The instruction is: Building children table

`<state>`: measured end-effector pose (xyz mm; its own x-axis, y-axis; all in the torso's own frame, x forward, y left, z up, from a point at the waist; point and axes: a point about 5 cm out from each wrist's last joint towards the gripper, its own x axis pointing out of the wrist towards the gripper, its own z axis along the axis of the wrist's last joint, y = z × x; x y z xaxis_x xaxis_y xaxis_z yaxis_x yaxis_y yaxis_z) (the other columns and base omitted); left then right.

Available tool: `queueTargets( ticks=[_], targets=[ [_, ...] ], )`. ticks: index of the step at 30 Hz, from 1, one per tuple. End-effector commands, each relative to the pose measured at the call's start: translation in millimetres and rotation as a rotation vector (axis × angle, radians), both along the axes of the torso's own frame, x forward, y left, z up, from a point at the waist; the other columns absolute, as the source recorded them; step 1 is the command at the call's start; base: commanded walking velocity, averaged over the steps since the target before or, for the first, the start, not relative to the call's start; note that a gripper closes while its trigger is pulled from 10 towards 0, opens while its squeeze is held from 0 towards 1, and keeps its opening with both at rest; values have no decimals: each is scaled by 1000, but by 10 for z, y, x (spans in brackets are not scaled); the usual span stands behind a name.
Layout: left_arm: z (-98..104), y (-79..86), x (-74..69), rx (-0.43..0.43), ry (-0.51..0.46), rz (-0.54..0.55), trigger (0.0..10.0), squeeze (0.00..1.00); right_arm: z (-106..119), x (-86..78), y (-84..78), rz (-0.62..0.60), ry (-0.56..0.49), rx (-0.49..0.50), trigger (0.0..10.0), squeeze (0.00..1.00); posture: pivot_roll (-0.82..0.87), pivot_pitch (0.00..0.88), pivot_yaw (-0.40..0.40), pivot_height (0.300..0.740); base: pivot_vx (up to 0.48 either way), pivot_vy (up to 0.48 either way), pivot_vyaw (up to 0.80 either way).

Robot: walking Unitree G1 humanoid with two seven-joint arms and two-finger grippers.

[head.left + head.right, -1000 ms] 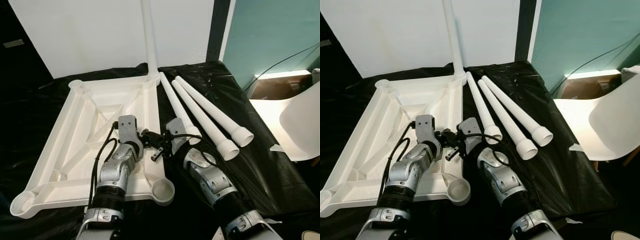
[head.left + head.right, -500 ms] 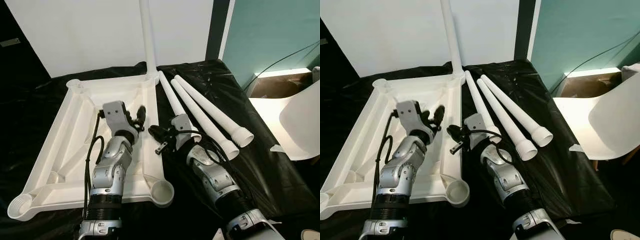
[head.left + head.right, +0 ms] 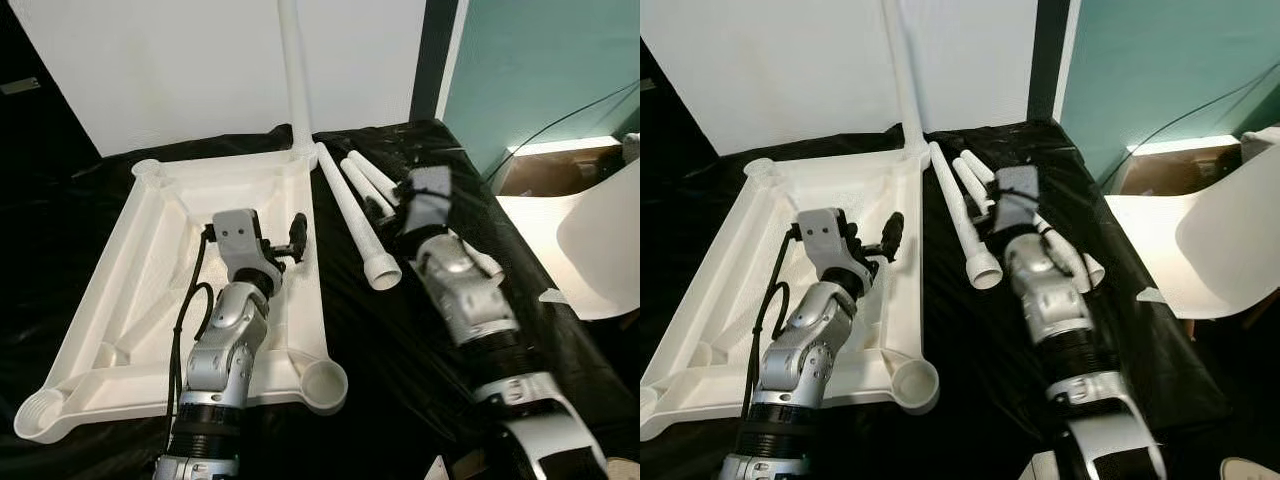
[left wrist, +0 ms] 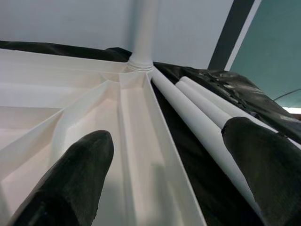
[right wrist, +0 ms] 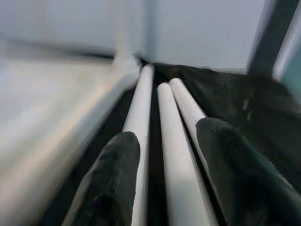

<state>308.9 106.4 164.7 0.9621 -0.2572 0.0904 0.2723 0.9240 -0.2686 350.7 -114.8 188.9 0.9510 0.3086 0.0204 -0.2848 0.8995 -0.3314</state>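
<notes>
The white tabletop (image 3: 150,260) lies upside down on a black sheet, with one white leg (image 3: 293,70) standing upright in its far right corner. Three loose white legs lie beside it on the right: the nearest leg (image 3: 350,215), the middle leg (image 5: 176,155) and the outer leg (image 5: 188,106). My left gripper (image 3: 288,245) hovers open over the tabletop's right rim (image 4: 155,155), nothing between its fingers (image 4: 89,160). My right gripper (image 5: 168,129) is open above the loose legs, its fingers (image 5: 117,160) either side of the middle leg. My right arm (image 3: 455,290) hides much of the two outer legs.
Round leg sockets sit at the tabletop's near corners (image 3: 325,380) (image 3: 40,408). A white chair (image 3: 600,250) stands off the sheet's right edge below a teal wall. A white board (image 3: 200,70) closes the back. Bare black sheet (image 3: 390,340) lies right of the tabletop's near end.
My right arm has swung right and forward, from beside the tabletop's rim to over the loose legs. My left gripper has lifted away from the right one and now holds over the rim.
</notes>
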Motion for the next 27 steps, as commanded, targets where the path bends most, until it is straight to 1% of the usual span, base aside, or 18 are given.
queueTargets(
  ticks=[1, 2, 4, 5, 6, 9, 10, 11, 15, 17, 19, 24, 25, 27],
  targets=[
    [-22, -70, -49, 15, -47, -216, 10000, 0, -17, -110, 24, 57, -22, -206, 10000, 0, 64, 0, 56, 740, 0, 0, 0],
    [-39, -69, -47, 14, -41, -212, 10000, 0, -41, -193, -18, 78, -45, -308, 10000, 0, 57, 0, 56, 740, 0, 0, 0],
    [-39, -69, -47, 14, -41, -212, 10000, 0, -41, -193, -18, 78, -45, -308, 10000, 0, 57, 0, 56, 740, 0, 0, 0],
    [-50, -69, -51, 13, -37, -210, 10000, 0, -57, -242, -43, 84, -57, -355, 10000, 0, 57, 0, 56, 740, 0, 0, 0],
    [-50, -69, -51, 13, -37, -210, 10000, 0, -57, -242, -43, 84, -57, -355, 10000, 0, 57, 0, 56, 740, 0, 0, 0],
    [-75, -116, -64, 16, -31, -228, 10000, 0, -86, -449, 35, 209, -56, -420, 10000, 0, 39, 0, 68, 740, 0, 0, 0],
    [-75, -116, -64, 16, -31, -228, 10000, 0, -86, -449, 35, 209, -56, -420, 10000, 0, 39, 0, 68, 740, 0, 0, 0],
    [-74, -133, -62, 22, -33, -237, 10000, 0, -79, -527, 64, 249, -65, -476, 10000, 0, 37, 0, 70, 740, 0, 0, 0],
    [-77, -131, -57, 26, -33, -237, 10000, 0, -73, -554, 75, 264, -66, -506, 10000, 0, 36, 0, 72, 740, 0, 0, 0],
    [-87, -120, -59, 29, -31, -235, 10000, 0, -83, -598, 111, 303, -26, -522, 10000, 0, 38, 0, 72, 740, 0, 0, 0],
    [-90, -112, -62, 29, -30, -232, 10000, 0, -87, -622, 119, 315, -7, -535, 10000, 0, 41, 0, 69, 740, 0, 0, 0],
    [-107, -96, -70, 24, -25, -219, 10000, 0, -112, -626, 69, 305, 21, -595, 10000, 0, 49, 0, 57, 740, 0, 0, 0],
    [-107, -96, -70, 24, -25, -219, 10000, 0, -112, -626, 69, 305, 21, -595, 10000, 0, 49, 0, 57, 740, 0, 0, 0],
    [-123, -103, -75, 22, -20, -215, 10000, 0, -177, -605, 32, 306, 47, -639, 10000, 0, 51, 0, 51, 740, 0, 0, 0]
  ],
)
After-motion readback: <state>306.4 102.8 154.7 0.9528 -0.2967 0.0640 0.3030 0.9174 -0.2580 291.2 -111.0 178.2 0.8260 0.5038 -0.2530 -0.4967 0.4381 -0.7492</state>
